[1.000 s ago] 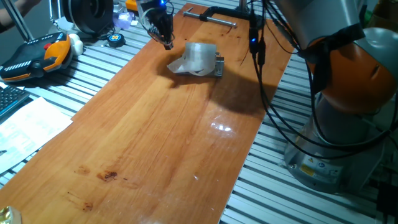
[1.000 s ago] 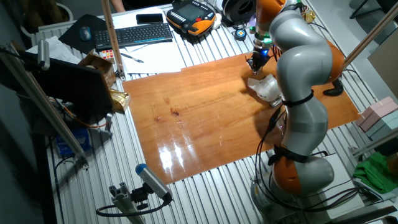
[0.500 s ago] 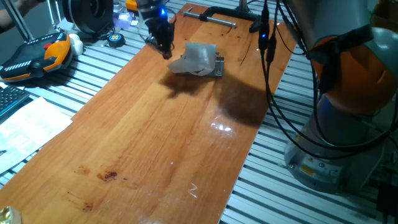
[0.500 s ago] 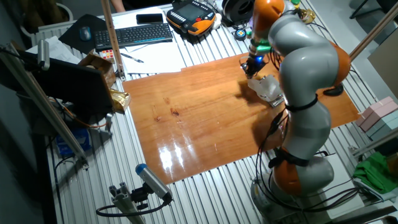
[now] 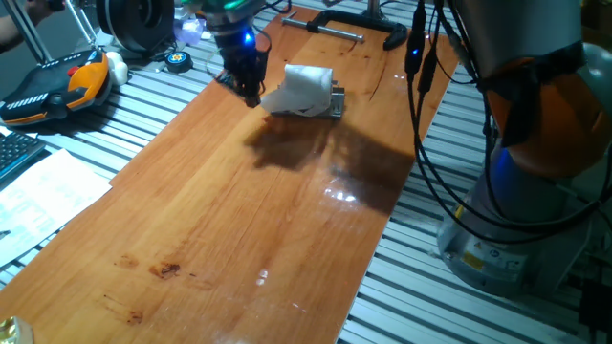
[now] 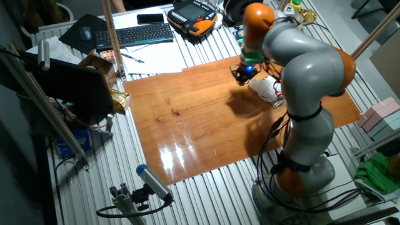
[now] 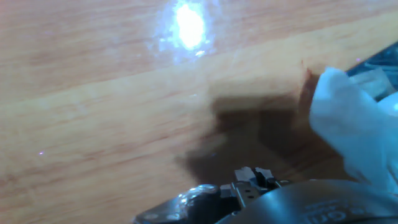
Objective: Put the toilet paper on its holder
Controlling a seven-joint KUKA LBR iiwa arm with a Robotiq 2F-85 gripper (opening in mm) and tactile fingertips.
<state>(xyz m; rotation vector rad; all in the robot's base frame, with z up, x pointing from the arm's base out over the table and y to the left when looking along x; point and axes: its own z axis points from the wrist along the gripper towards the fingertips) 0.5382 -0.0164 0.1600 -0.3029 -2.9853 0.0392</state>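
The arm has swung out from behind the toilet paper toward the open side of the wooden counter over the last second. The roll rests against the holder, seemingly already on its bar. The fingers now hang low just beside the trailing sheet, holding nothing; they are closed. This looks like a retreat after placement.

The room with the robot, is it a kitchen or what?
Probably a robotics lab or workshop, not a kitchen. The wooden board lies on a slatted metal workbench, a keyboard and an orange control pendant sit at the far end, and cables hang off the arm.
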